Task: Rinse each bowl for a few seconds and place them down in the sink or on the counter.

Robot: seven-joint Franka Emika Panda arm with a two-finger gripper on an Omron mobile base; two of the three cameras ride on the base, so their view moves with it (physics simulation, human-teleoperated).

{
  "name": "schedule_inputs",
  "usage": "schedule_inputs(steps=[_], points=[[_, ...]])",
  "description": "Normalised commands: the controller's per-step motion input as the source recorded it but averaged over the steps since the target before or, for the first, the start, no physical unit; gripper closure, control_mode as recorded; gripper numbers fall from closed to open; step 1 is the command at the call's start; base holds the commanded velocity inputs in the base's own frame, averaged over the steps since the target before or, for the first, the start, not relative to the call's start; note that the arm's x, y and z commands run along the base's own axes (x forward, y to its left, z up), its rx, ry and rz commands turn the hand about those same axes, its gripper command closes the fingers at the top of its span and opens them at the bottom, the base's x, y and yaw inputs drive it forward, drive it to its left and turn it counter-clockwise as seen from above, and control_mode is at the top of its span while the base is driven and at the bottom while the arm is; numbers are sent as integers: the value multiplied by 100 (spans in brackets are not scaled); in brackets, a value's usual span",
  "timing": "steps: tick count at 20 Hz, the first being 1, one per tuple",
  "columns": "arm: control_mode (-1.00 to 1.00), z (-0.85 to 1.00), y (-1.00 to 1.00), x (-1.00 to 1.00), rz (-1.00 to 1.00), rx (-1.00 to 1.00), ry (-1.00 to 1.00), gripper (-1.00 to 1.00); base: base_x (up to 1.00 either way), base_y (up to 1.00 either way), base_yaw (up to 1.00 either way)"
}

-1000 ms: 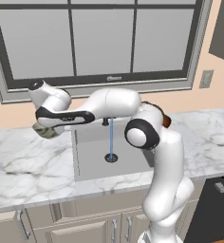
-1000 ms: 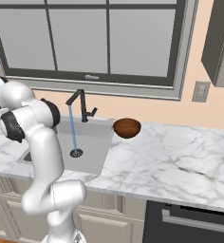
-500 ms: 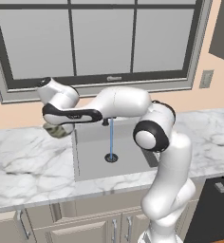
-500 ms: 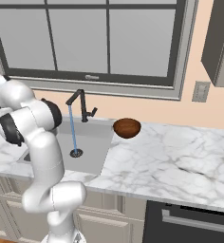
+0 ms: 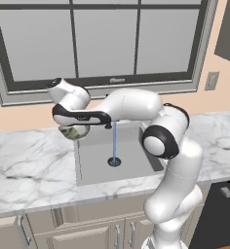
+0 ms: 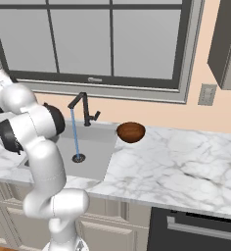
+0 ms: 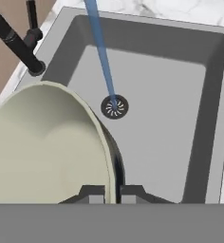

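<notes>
Sink point(image 5: 95, 160) and running water point(image 5: 114, 142) are now neared by the arm, which has been swung right from over the worktop point(image 5: 29, 160); rinsing is judged imminent. The pale bowl point(image 7: 42, 147) is gripped by its rim in the closed claw point(image 7: 112, 192), at nine o'clock of the stream in the hand view.

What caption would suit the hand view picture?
Gripper pinching the pale bowl's rim above the grey sink, water stream running beside it.

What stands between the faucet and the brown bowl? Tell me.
Nothing: in the right base view, bare white counter and the sink corner separate the faucet and brown bowl.
</notes>
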Motion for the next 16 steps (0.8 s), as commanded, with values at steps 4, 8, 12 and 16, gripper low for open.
schedule_inputs(steps=[4,8,12,16], points=[[-100,-20,0,-18,-38,-2,-9,100,0,0,0],[-100,-19,0,-10,-41,0,-11,100,0,0,0],[-100,-22,5,-10,-43,0,-12,100,0,0,0],[-100,-33,3,-10,-42,-2,-12,100,0,0,0]])
